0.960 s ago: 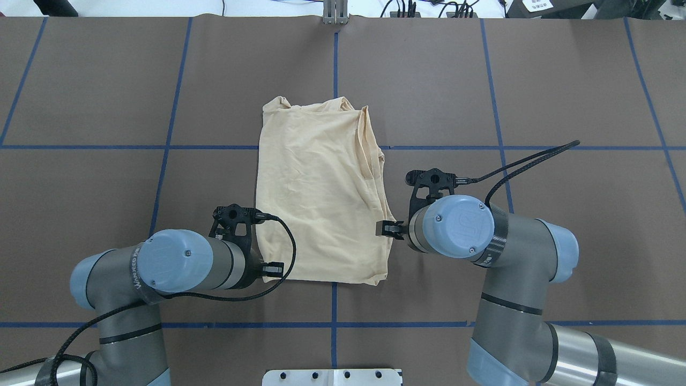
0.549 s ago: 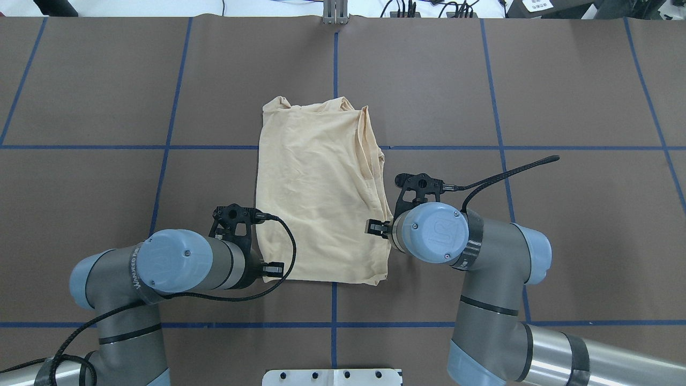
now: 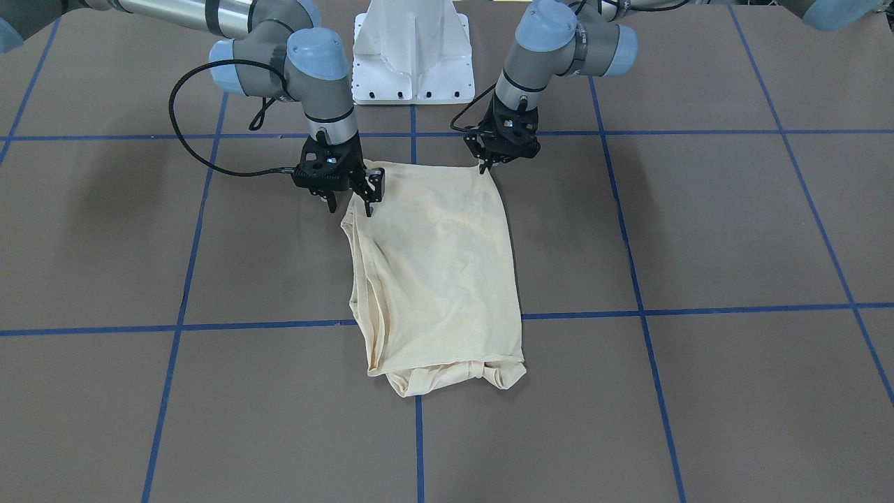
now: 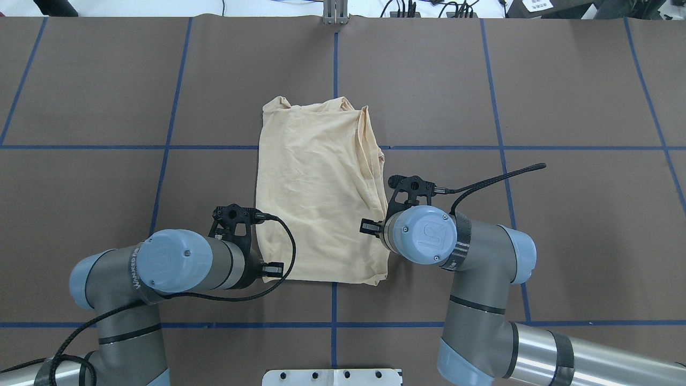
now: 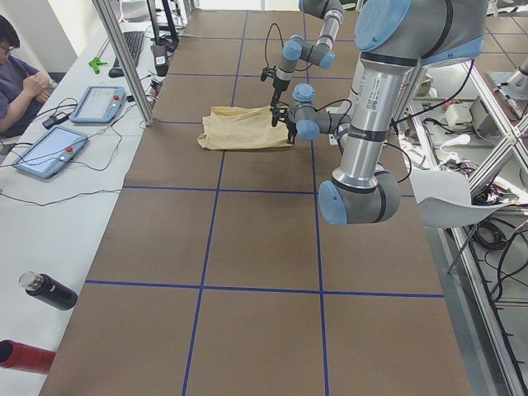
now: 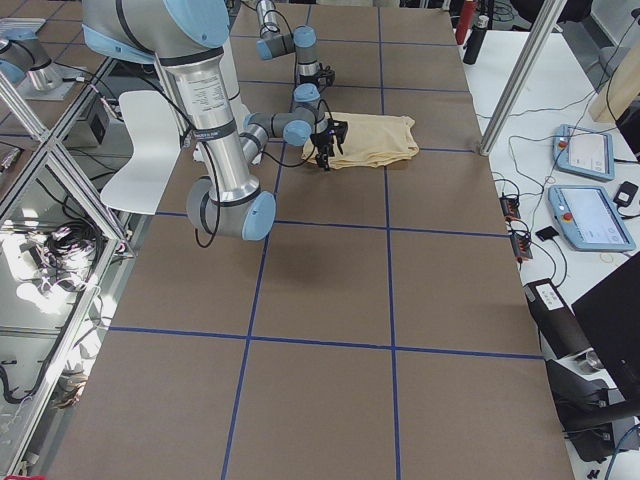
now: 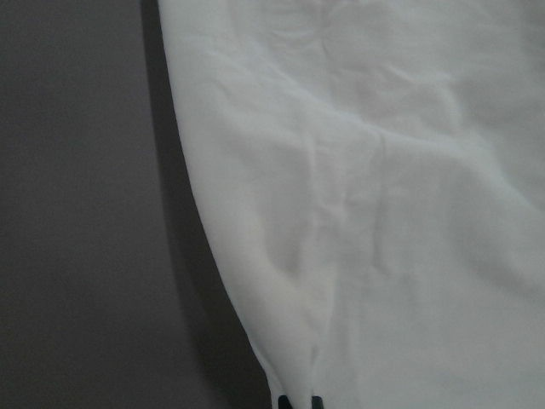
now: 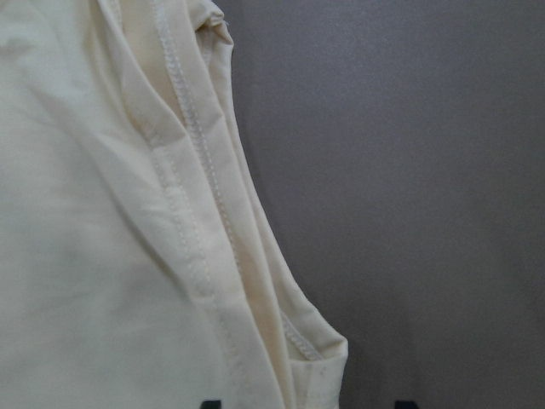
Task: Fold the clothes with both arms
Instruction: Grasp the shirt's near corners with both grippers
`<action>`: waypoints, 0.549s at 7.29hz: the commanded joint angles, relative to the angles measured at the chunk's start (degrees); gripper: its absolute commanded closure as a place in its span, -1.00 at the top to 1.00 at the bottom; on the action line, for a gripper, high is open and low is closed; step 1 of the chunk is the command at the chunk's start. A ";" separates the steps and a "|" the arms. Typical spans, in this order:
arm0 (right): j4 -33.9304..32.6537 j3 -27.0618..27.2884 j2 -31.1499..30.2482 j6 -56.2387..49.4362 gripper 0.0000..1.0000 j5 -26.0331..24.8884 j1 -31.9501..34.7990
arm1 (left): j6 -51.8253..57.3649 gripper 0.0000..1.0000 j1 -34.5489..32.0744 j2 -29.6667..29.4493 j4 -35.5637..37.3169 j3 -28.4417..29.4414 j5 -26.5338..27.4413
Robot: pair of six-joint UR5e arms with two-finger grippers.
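Observation:
The clothes, one pale cream-yellow shirt (image 4: 316, 198), lie folded into a long strip at the table's middle (image 3: 440, 265). No print shows. My left gripper (image 3: 483, 168) sits at the shirt's corner nearest the robot on its left. In the left wrist view its tips (image 7: 298, 402) are close together on the cloth's edge (image 7: 383, 213). My right gripper (image 3: 349, 205) stands open over the other corner nearest the robot. That hemmed corner (image 8: 328, 354) lies between the wide-apart tips (image 8: 306, 402). In the overhead view both wrists hide the fingers.
Blue tape lines grid the brown table. The white base mount (image 3: 412, 49) stands at the robot's edge. A seated person (image 5: 12, 74), tablets (image 5: 99, 103) and a bottle (image 5: 49, 290) are on the side bench beyond the table.
My right arm has moved left, toward the shirt's near right corner, and its wrist now overlaps the shirt's edge. The left arm and the shirt have not moved.

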 commanded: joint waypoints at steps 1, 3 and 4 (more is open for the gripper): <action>-0.03 -0.20 0.16 0.16 0.26 -0.60 -0.57 | 0.00 -1.00 0.00 0.09 0.01 0.00 0.05; -0.21 -0.29 0.68 0.77 -0.02 -1.04 -0.93 | 0.00 -1.00 0.00 0.18 0.01 0.00 -0.04; -0.30 -0.29 0.95 1.64 -0.49 -1.04 -0.93 | 0.00 -1.00 0.00 0.26 0.01 0.00 -0.04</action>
